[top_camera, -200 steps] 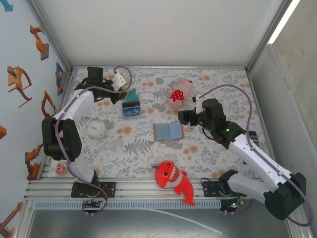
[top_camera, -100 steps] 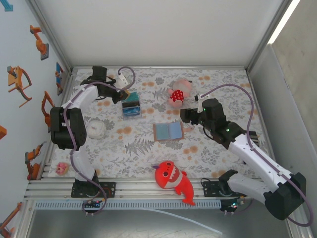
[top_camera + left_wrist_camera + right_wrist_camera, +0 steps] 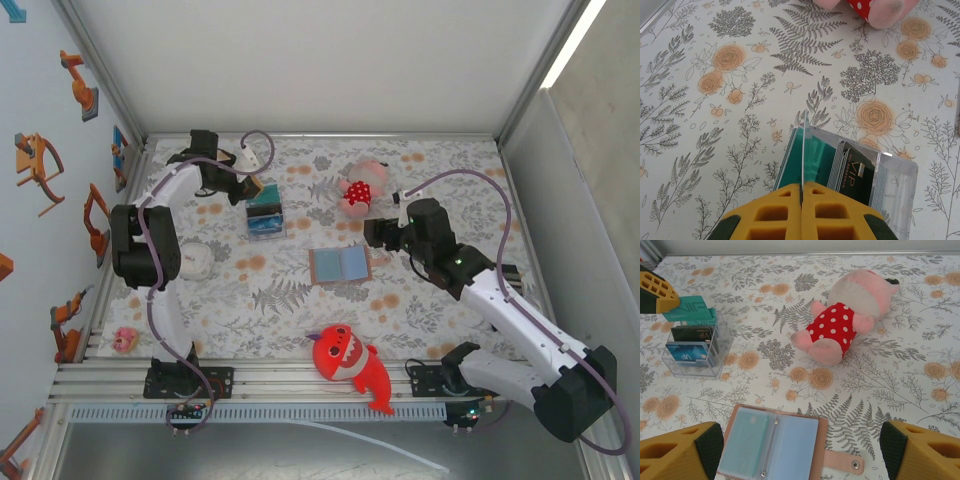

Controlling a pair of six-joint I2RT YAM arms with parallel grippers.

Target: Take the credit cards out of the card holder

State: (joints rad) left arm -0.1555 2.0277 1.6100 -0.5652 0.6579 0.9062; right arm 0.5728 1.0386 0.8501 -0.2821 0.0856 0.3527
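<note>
We see the left arm folded up high at its elbow, forearm reaching to the far left of the bench (image 3: 700,125) with the wrist turned down. The left end effector (image 3: 801,192) has its yellow fingers pressed together on the edge of a teal card (image 3: 690,307), at the top of a clear box (image 3: 897,175) that has more cards standing in it. Whether the gripped card touches the box we cannot say. The right arm stretches diagonally from its base toward the middle, wrist high and pointing left. The right end effector (image 3: 372,236) is spread wide and holds nothing, hanging just beside the wallet (image 3: 775,447). The wallet lies open flat at mid-bench, sleeves up and tab to the right. Its left sleeve looks teal, possibly a card inside. A pink plush (image 3: 850,315) lies beyond it.
</note>
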